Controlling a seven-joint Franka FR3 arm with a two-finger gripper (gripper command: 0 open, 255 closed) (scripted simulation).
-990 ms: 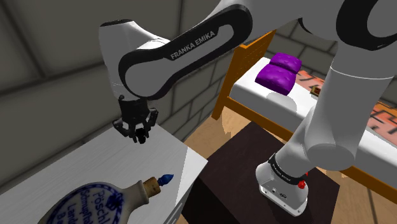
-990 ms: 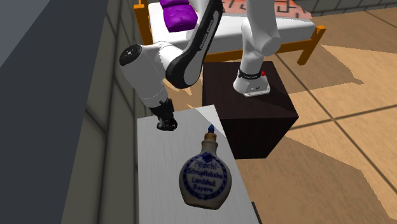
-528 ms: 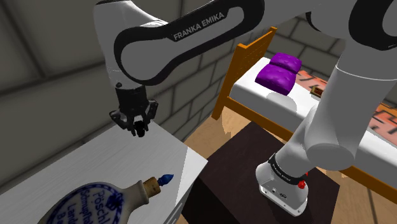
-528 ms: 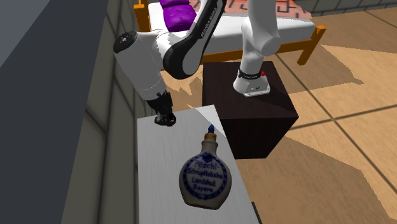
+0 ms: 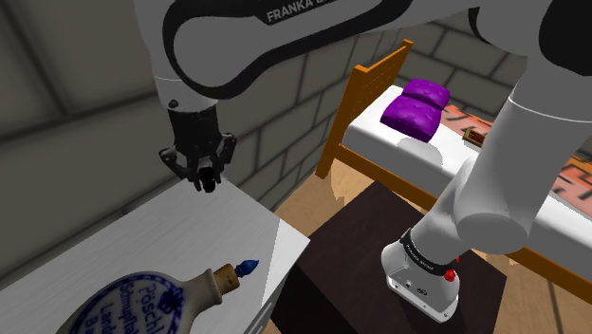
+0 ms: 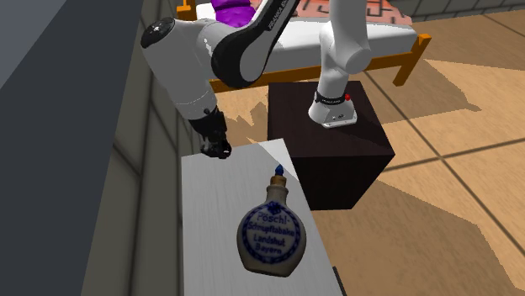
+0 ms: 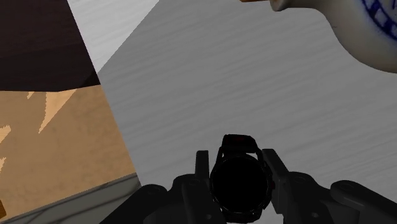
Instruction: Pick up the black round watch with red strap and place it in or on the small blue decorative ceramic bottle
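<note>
A black round watch [image 7: 238, 179] with a dark strap sits clasped between my two black fingers [image 7: 202, 167], so my gripper [image 7: 237, 167] is shut on it. In the shoulder view my gripper [image 5: 203, 178] hangs above the far corner of the white table [image 5: 114, 249], near the stone wall. The bottle [image 5: 142, 306] is a round grey-white flask with blue lettering, a cork and a blue tip, lying on the table's near end. From the second exterior view, my gripper [image 6: 220, 150] is over the table's far edge, well apart from the bottle [image 6: 269, 237]. The bottle's body [image 7: 359, 28] lies ahead of the gripper.
The dark box stand [image 6: 332, 147] carrying the arm's base borders the table [image 6: 210, 220]. A wooden bed [image 5: 379, 90] with a purple pillow [image 5: 416, 106] stands behind. A grey stone wall [image 5: 85, 104] runs along the table's far side. Wooden floor [image 6: 454, 168] lies beyond.
The gripper has risen with the watch and drifted toward the shoulder view's left, nearer the wall. The bottle has not moved.
</note>
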